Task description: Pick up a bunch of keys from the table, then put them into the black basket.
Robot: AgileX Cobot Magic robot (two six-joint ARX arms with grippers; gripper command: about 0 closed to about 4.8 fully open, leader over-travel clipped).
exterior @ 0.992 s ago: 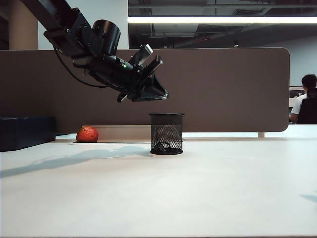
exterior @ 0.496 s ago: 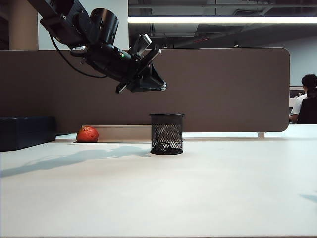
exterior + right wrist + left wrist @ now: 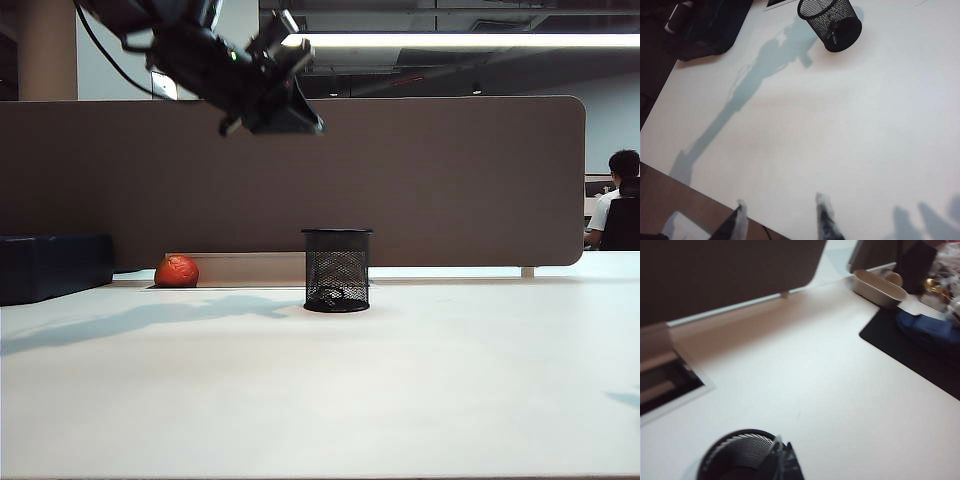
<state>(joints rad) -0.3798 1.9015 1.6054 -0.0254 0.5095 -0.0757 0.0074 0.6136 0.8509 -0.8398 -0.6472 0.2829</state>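
Two grippers are being seen clear of the black basket, with the bunch of keys lying inside it.

Nothing is being held by the left gripper: its jaws are closed together, and it is being carried high above the table, up and to the left of the basket, against the brown partition panel. The right gripper is being kept high over the near part of the table with its fingers spread wide apart and empty, well apart from the basket. An orange-red ball is resting near the partition's foot, beside a dark blue-black box.
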